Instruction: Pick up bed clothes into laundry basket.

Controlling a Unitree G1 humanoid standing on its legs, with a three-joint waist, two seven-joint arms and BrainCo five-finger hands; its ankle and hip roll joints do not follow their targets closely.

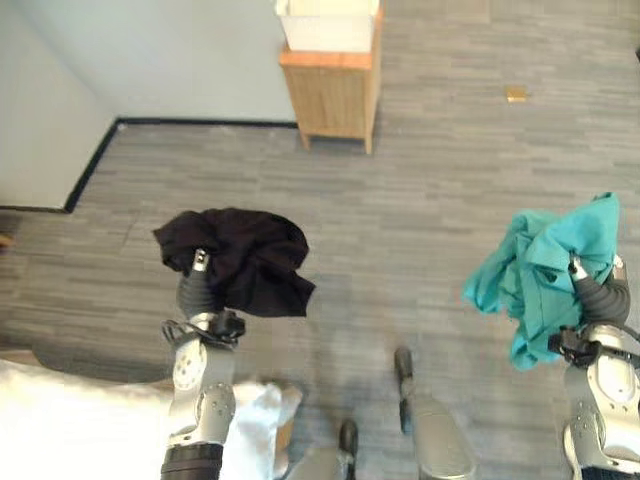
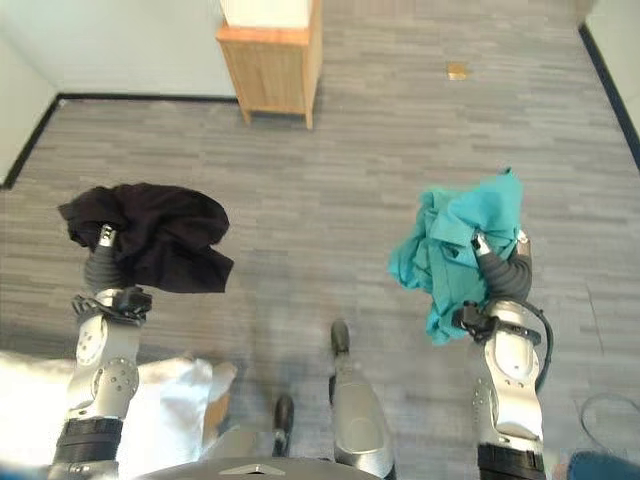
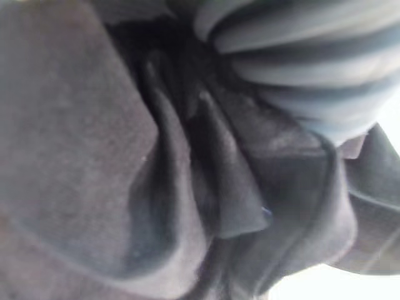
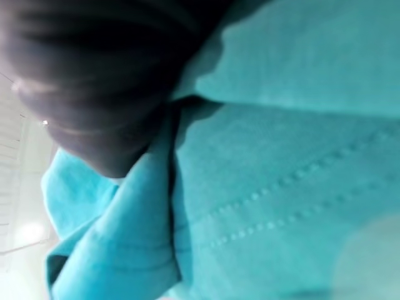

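Note:
A black garment (image 1: 245,255) hangs bunched above the grey floor at the left, with my left hand (image 1: 197,285) raised into it from below and shut on its folds. The left wrist view has the dark cloth (image 3: 94,156) pressed close against the hand's ribbed cover (image 3: 300,56). At the right, a teal garment (image 2: 450,250) dangles from my right hand (image 2: 497,270), which is shut on it with one finger showing over the cloth. Teal fabric (image 4: 281,156) lies right against that hand's cover (image 4: 94,75). A white bin (image 1: 328,25) sits on a wooden stand (image 1: 330,95) at the far wall.
White bedding (image 1: 60,420) lies at the lower left, close beside my left arm. A pale wall with dark skirting (image 1: 200,122) runs along the back left. A small yellowish object (image 1: 516,94) lies on the floor at the far right. Grey plank floor (image 1: 400,220) stretches between the garments.

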